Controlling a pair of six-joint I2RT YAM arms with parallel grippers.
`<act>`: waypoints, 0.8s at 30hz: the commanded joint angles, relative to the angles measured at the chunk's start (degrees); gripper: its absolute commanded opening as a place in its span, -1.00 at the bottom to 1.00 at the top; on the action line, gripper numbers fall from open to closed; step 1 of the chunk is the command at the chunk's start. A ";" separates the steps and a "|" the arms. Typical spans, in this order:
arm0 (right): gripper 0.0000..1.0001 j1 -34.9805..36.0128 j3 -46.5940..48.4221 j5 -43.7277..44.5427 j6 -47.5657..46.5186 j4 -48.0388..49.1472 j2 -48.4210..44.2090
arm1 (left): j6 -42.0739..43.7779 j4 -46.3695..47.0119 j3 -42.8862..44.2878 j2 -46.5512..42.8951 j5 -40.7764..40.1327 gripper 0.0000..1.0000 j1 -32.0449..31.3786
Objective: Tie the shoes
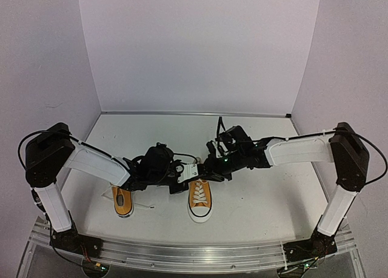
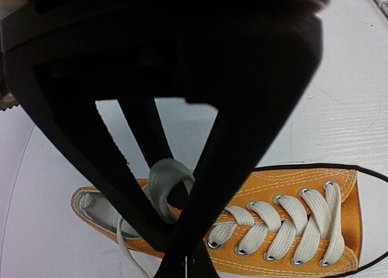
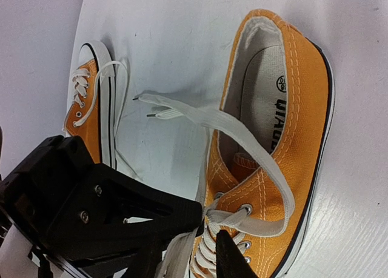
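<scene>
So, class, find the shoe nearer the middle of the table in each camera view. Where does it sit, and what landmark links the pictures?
Top external: the shoe lies low centre, toe cap toward the near edge.
Left wrist: the shoe fills the lower right, toe pointing right.
Right wrist: the shoe takes the right half, heel opening uppermost.
Shared landmark: its white criss-cross lacing.

The left shoe [image 1: 123, 202] and the right shoe [image 1: 200, 200] lie side by side — not touching — on the table [image 1: 267, 196].
</scene>
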 commanded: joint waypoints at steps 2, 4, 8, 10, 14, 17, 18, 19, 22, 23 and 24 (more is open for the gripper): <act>-0.77 0.51 1.04 0.27 0.69 1.98 1.01 | -0.05 1.94 1.41 -0.70 0.06 -1.00 -0.34; -0.98 0.47 0.97 0.10 0.66 2.02 0.93 | -0.16 1.88 1.48 -0.65 -0.15 -1.00 -0.33; -1.00 0.49 0.63 0.46 0.66 2.03 0.48 | -1.93 -2.16 2.73 -2.04 -0.99 -0.63 -0.31; -1.00 0.51 0.45 0.80 0.67 1.99 0.31 | -2.78 -6.94 3.31 -4.08 -1.34 -0.42 0.17; -1.00 0.50 0.35 1.12 0.67 2.00 0.30 | -5.77 -18.35 3.92 -10.78 2.97 -0.13 4.84; -1.00 0.45 0.43 1.15 0.60 2.00 0.37 | -6.42 -28.75 6.20 -13.80 6.68 -0.04 10.85; -1.00 0.47 0.44 1.24 0.61 2.04 0.33 | -6.02 -31.34 6.82 -14.07 6.63 -0.03 11.81; -1.00 0.47 0.38 1.26 0.60 2.02 0.31 | -5.72 -33.19 7.36 -13.79 4.70 -0.01 12.16; -1.00 0.49 0.35 1.19 0.62 1.99 0.17 | -4.56 -41.87 11.70 -10.14 1.69 -0.02 13.70; -1.00 0.46 0.31 1.21 0.62 2.01 0.02 | -4.16 -45.74 13.60 -8.22 1.20 -0.04 14.36; -1.00 0.45 0.19 1.28 0.62 2.00 -0.17 | -3.61 -47.99 14.98 -6.56 0.77 -0.07 14.92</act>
